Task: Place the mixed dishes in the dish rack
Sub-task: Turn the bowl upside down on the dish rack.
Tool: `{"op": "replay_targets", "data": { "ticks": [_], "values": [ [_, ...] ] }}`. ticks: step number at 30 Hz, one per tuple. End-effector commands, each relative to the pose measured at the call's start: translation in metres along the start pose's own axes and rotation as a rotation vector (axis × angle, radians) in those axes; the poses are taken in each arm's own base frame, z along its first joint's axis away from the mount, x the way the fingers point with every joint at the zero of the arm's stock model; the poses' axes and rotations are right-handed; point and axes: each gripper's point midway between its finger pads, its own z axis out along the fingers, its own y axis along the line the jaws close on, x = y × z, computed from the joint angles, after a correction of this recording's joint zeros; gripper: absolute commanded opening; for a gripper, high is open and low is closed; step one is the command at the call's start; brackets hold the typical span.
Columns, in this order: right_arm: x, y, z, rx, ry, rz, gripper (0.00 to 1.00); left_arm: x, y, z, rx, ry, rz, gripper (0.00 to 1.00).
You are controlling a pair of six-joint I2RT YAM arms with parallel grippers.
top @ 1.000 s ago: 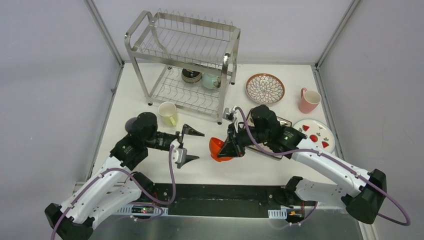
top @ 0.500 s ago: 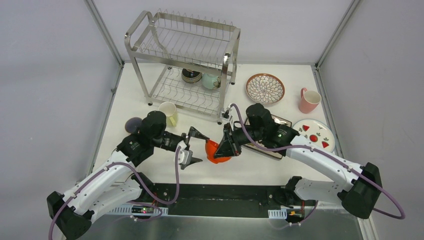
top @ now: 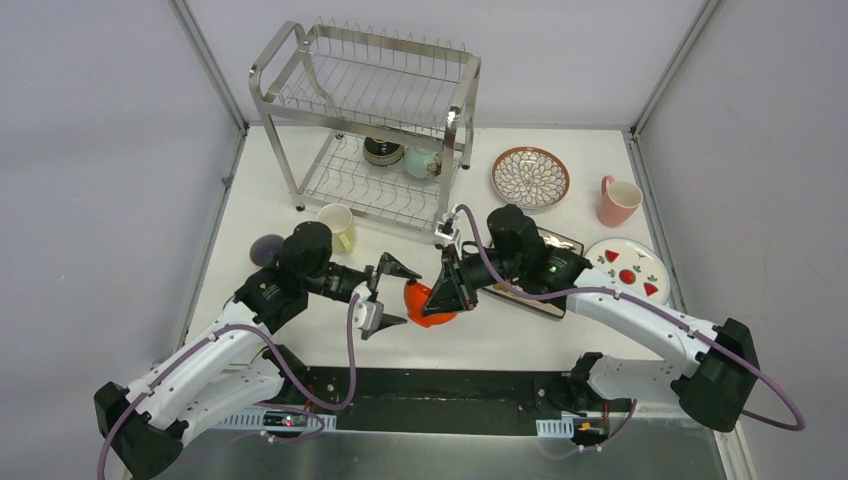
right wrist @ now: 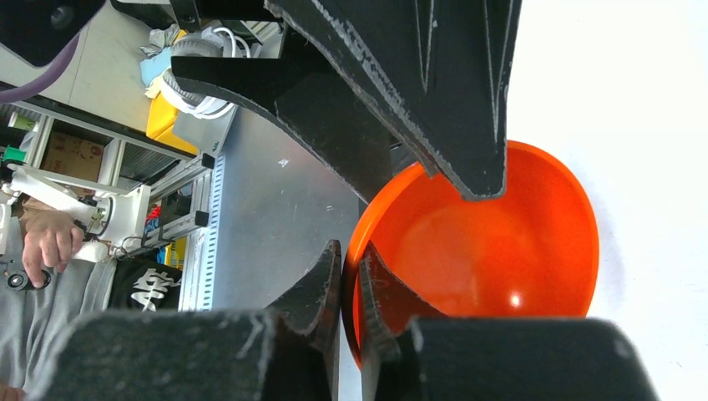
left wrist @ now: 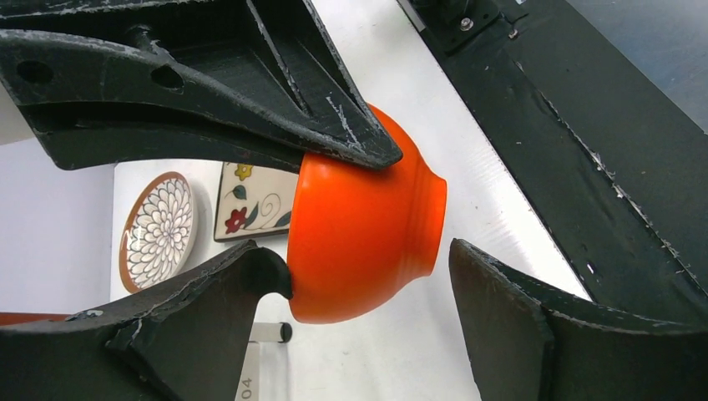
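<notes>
Top external view shows both arms reaching inward. The right gripper (top: 438,300) pinches the rim of the orange bowl (top: 416,299); the left gripper (top: 399,296) gapes wide around it.

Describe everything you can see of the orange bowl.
The orange bowl is glossy, smooth and round, with a short stepped foot, and it is empty. It is tipped on its side between the two claws. The right claw pinches its rim, one finger inside. The open left claw straddles it from rim to foot, its upper finger seemingly touching the wall.
</notes>
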Motion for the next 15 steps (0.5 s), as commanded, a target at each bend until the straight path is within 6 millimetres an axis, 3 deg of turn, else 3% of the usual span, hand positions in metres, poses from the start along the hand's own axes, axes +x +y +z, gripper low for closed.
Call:
{"op": "replay_targets", "data": {
  "ticks": [1, 11, 15],
  "values": [
    [-0.036, 0.024, 0.002, -0.093, -0.079, -0.120, 0.00, -0.002, -0.007, 0.005, 0.036, -0.037, 0.002, 0.83],
    [-0.021, 0.017, 0.011, -0.097, -0.017, -0.074, 0.00, 0.002, -0.001, 0.001, -0.010, 0.004, 0.020, 0.84],
    [-0.029, 0.020, 0.009, -0.093, -0.046, -0.107, 0.00, 0.002, -0.004, 0.002, 0.003, -0.006, 0.007, 0.84]
  ]
}}
